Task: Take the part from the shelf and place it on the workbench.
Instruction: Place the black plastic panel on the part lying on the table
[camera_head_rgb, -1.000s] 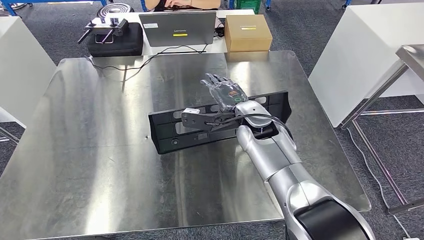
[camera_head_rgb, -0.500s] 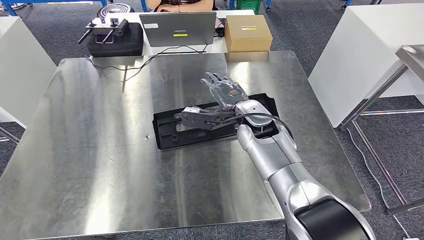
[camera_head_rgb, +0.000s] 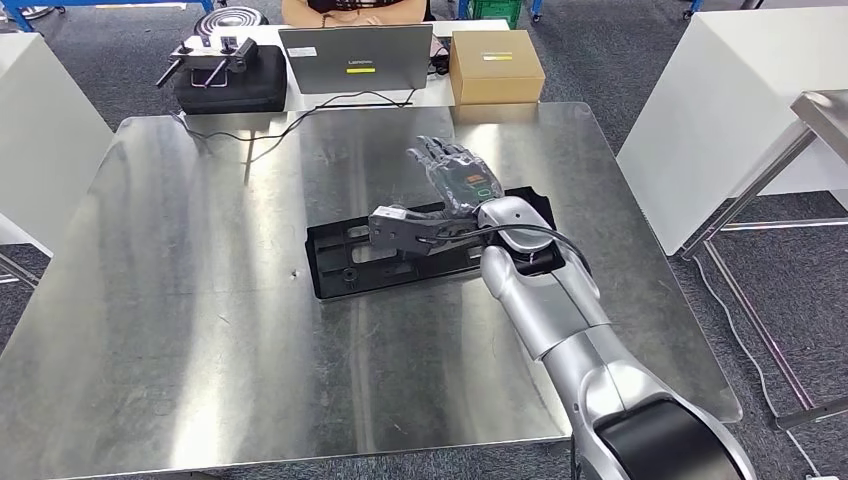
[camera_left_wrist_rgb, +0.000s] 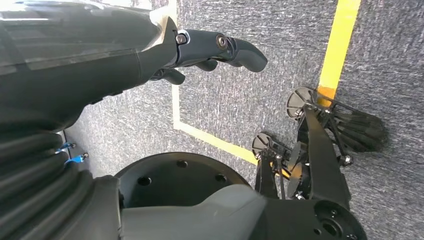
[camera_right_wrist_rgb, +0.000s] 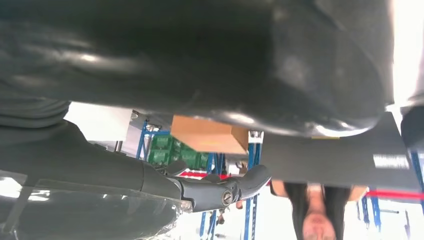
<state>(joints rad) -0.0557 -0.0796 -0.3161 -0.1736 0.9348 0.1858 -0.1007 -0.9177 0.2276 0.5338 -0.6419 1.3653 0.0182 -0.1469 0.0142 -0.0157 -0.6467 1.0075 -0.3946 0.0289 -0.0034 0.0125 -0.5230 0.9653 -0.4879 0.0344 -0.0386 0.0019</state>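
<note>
Robot hand (camera_head_rgb: 460, 182), the right one, open above black part (camera_head_rgb: 345, 262); fingers spread, holding nothing. Part dropped from tilted to flat on bench (camera_head_rgb: 200, 330): placement looks done.

Right arm (camera_head_rgb: 560, 330): silver segmented shell, black elbow band, black cable looped at wrist. Right hand (camera_head_rgb: 462, 180): dark fingers, clear cover. Left hand (camera_left_wrist_rgb: 210, 47): dark, visible screws.
</note>
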